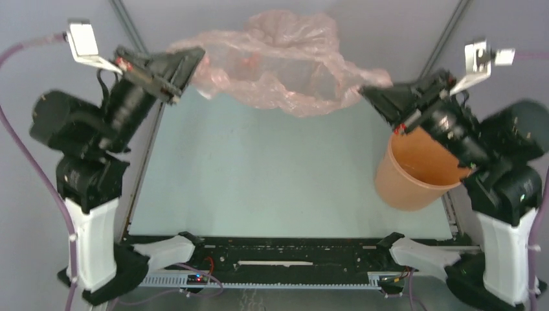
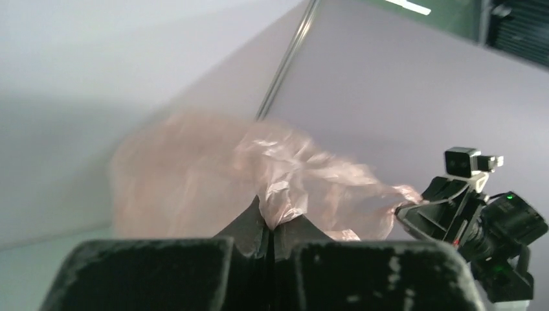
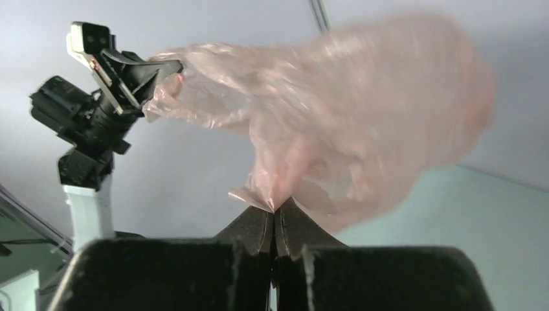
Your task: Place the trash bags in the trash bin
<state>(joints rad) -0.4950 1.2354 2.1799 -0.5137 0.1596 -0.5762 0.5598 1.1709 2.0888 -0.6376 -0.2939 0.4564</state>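
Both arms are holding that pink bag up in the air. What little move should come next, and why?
Probably swing the bag back down over the table to shake it open. The left pincer and right pincer each pinch an edge, so it hangs stretched above the middle of the table, while the bin stands off to the right, partly under the right arm.

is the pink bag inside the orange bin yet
No, the bag hangs stretched between the left claw and right claw, away from the bin.
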